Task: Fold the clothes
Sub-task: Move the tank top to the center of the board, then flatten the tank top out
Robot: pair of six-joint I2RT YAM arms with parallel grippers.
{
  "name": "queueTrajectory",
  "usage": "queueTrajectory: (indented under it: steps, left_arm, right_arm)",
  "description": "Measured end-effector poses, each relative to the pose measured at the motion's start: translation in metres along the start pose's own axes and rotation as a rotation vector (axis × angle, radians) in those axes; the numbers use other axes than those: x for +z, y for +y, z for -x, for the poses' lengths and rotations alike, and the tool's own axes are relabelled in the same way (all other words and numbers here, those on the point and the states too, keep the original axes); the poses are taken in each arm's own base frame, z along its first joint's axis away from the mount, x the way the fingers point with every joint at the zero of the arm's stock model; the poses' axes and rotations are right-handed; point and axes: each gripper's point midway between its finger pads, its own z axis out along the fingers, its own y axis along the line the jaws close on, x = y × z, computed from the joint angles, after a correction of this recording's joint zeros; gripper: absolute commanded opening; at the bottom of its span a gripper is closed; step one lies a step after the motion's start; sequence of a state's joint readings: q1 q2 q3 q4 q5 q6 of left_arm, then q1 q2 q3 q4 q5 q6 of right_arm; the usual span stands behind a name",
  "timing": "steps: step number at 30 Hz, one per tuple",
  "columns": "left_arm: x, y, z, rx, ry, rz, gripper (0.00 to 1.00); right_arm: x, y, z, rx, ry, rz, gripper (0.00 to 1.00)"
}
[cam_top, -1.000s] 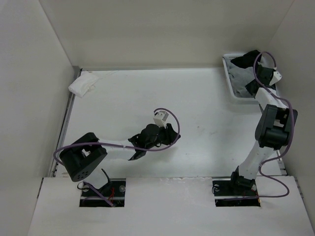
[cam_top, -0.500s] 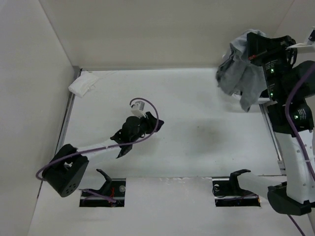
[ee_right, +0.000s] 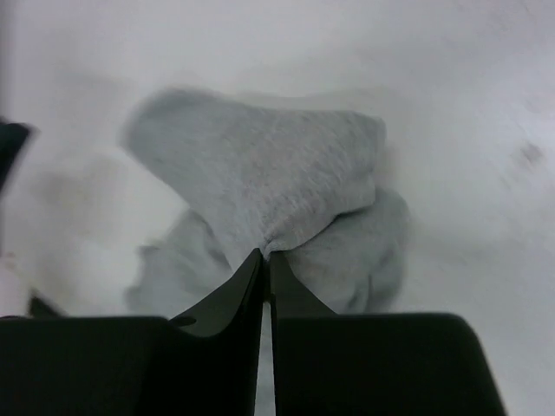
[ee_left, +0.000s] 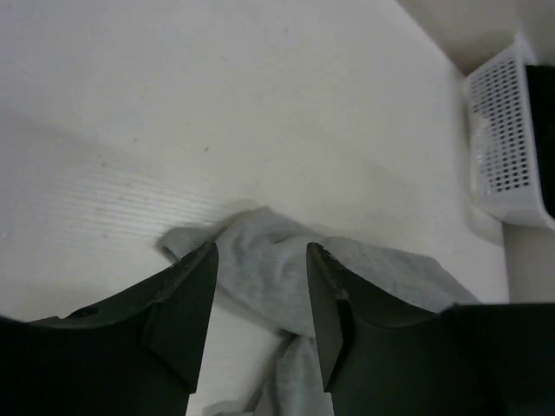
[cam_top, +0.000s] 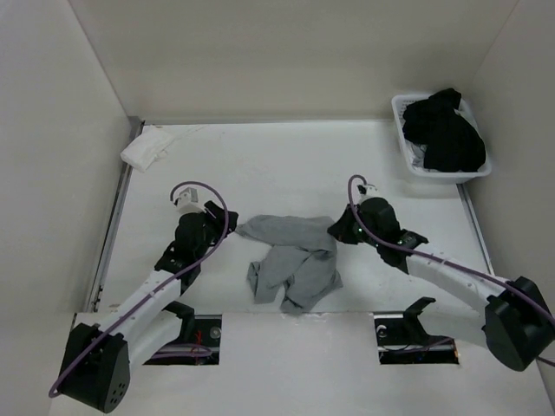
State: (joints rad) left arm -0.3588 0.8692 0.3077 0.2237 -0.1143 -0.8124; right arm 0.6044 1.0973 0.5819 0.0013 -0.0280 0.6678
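The clothes (cam_top: 290, 264), a heather-grey tank top, lie crumpled in a heap on the white table (cam_top: 347, 165), near its front middle. My right gripper (cam_top: 336, 232) is at the heap's right edge. In the right wrist view the jaws (ee_right: 265, 253) are pressed together on a pinched fold of the grey knit (ee_right: 269, 182). My left gripper (cam_top: 224, 229) is low at the heap's left tip. In the left wrist view it stands open (ee_left: 258, 260), its fingers either side of the grey cloth (ee_left: 381, 269), and I see no grip on it.
A white perforated basket (cam_top: 403, 147) at the back right holds a heap of black garments (cam_top: 444, 130); it also shows in the left wrist view (ee_left: 507, 130). A small folded white cloth (cam_top: 146, 147) lies at the back left corner. Walls close in on both sides.
The grey top, held high by the basket half a second ago, now lies on the table's front middle. Both arms have moved to it, and the left jaws have widened.
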Motion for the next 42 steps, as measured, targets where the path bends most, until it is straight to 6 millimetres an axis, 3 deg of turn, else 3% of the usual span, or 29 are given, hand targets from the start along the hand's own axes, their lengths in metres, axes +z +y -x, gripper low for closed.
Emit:
queueTrajectory:
  steps: [1, 3, 5, 7, 9, 11, 13, 15, 17, 18, 20, 22, 24, 27, 31, 34, 36, 42]
  left_arm:
    - [0.001, 0.007, -0.006, 0.01, 0.02, 0.029, 0.43]
    - [0.002, 0.019, -0.017, 0.029, 0.06, 0.074, 0.43]
    - [0.002, 0.028, -0.03, 0.052, 0.101, 0.109, 0.43]
    - [0.0, 0.028, -0.045, 0.089, 0.149, 0.118, 0.42]
    - [-0.003, 0.025, -0.059, 0.14, 0.187, 0.123, 0.42]
    - [-0.009, 0.016, -0.072, 0.202, 0.223, 0.109, 0.4]
    - [-0.018, 0.005, -0.086, 0.266, 0.258, 0.087, 0.37]
    - [-0.029, -0.005, -0.101, 0.33, 0.298, 0.062, 0.3]
    - [-0.041, -0.012, -0.115, 0.388, 0.333, 0.035, 0.29]
    - [-0.048, -0.015, -0.123, 0.418, 0.353, 0.019, 0.29]
    - [-0.061, -0.018, -0.136, 0.465, 0.391, -0.006, 0.31]
    - [-0.071, -0.019, -0.148, 0.505, 0.428, -0.025, 0.36]
    - [-0.08, -0.019, -0.157, 0.535, 0.451, -0.038, 0.42]
    - [-0.087, -0.017, -0.161, 0.543, 0.458, -0.034, 0.44]
    - [-0.089, -0.02, -0.156, 0.517, 0.433, -0.032, 0.45]
    - [-0.094, -0.027, -0.15, 0.491, 0.413, -0.067, 0.49]
    - [-0.098, -0.029, -0.149, 0.472, 0.405, -0.087, 0.52]
    - [-0.099, -0.021, -0.155, 0.475, 0.425, -0.067, 0.54]
  right_arm:
    - [0.003, -0.02, -0.011, 0.025, 0.034, -0.056, 0.06]
    - [0.007, -0.04, 0.004, 0.08, 0.01, -0.109, 0.09]
    - [0.015, -0.041, 0.043, 0.115, -0.063, -0.118, 0.22]
    - [0.028, -0.03, 0.089, 0.125, -0.147, -0.098, 0.41]
    - [0.037, -0.017, 0.125, 0.104, -0.216, -0.078, 0.5]
    - [0.042, -0.007, 0.145, 0.066, -0.263, -0.078, 0.48]
    - [0.041, 0.0, 0.142, 0.022, -0.269, -0.095, 0.38]
    - [0.036, 0.017, 0.11, -0.03, -0.226, -0.084, 0.21]
    - [0.023, 0.037, 0.061, -0.066, -0.149, -0.033, 0.13]
    - [0.01, 0.049, 0.022, -0.086, -0.085, 0.013, 0.12]
    - [-0.017, 0.058, -0.041, -0.108, 0.041, 0.08, 0.15]
    - [-0.044, 0.054, -0.09, -0.112, 0.149, 0.104, 0.22]
    - [-0.066, 0.054, -0.123, -0.12, 0.226, 0.122, 0.28]
    - [-0.095, 0.075, -0.167, -0.151, 0.344, 0.201, 0.41]
    - [-0.078, 0.064, -0.2, -0.194, 0.419, 0.107, 0.54]
    - [-0.067, 0.059, -0.212, -0.251, 0.445, 0.055, 0.56]
    - [-0.053, 0.069, -0.212, -0.289, 0.43, 0.039, 0.56]
    - [-0.04, 0.089, -0.201, -0.338, 0.372, 0.037, 0.58]
